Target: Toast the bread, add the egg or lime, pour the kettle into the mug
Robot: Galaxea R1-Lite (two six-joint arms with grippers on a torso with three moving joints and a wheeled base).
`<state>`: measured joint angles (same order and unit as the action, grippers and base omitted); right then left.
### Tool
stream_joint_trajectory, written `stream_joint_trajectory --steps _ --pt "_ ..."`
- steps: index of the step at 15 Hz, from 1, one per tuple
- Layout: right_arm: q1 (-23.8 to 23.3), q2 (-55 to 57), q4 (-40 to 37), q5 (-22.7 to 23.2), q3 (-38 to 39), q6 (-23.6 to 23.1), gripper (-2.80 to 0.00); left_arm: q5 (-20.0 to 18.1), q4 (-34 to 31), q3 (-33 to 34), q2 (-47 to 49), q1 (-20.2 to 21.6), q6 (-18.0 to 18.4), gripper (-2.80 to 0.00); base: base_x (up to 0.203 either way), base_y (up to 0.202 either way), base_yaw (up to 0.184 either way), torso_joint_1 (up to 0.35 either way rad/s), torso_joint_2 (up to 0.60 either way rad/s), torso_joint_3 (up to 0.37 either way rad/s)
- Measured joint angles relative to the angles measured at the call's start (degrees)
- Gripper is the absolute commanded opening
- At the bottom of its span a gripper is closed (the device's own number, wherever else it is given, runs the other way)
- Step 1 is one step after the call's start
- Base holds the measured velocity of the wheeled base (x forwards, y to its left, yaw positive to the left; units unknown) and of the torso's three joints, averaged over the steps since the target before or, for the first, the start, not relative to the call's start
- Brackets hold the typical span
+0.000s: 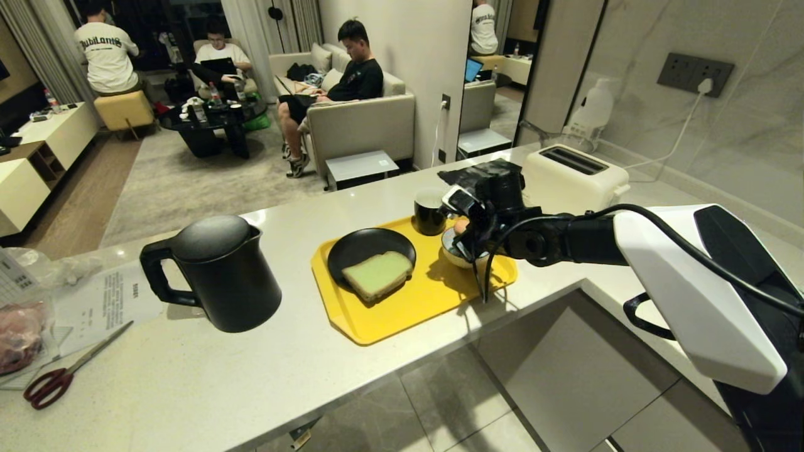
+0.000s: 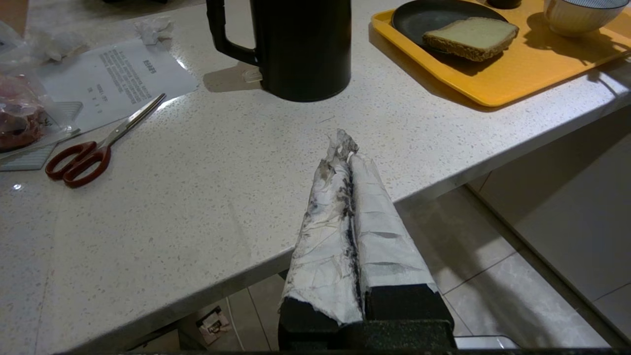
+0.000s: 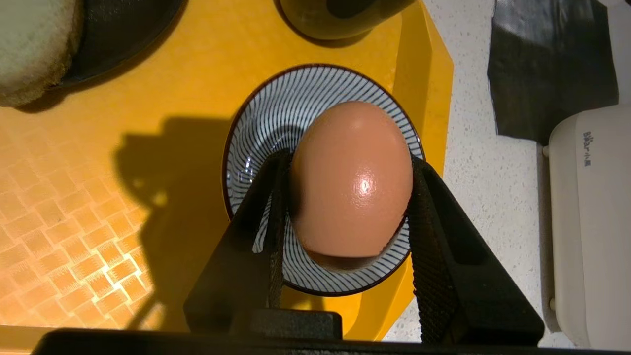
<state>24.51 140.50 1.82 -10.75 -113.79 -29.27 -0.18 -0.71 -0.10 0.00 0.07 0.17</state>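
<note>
My right gripper (image 3: 347,162) is shut on the light-brown egg (image 3: 351,180), holding it just over the blue-striped bowl (image 3: 276,113) on the yellow tray (image 3: 74,187). From the head view, the egg (image 1: 461,225) shows between the black fingers above that bowl (image 1: 461,254). The pale green bread (image 1: 377,274) lies on a black plate (image 1: 361,246) on the tray. The black mug (image 1: 430,210) stands at the tray's far corner. The black kettle (image 1: 217,273) stands on the counter left of the tray. My left gripper (image 2: 345,143), wrapped in white tape, is shut and parked near the counter's front edge. No lime is in view.
A white toaster (image 1: 575,176) stands behind the tray at the right, plugged into the wall. Red-handled scissors (image 1: 63,373), papers and a plastic bag lie at the counter's left end. Several people sit in the room beyond the counter.
</note>
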Motion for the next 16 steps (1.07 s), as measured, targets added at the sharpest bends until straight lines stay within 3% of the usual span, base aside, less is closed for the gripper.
stream_joint_trajectory --steps 16 --pt "-0.8 3.0 0.0 -2.0 0.1 0.1 -2.8 0.0 0.0 0.0 0.0 0.0 0.0 -2.8 0.0 0.0 0.0 0.0 0.0 0.0"
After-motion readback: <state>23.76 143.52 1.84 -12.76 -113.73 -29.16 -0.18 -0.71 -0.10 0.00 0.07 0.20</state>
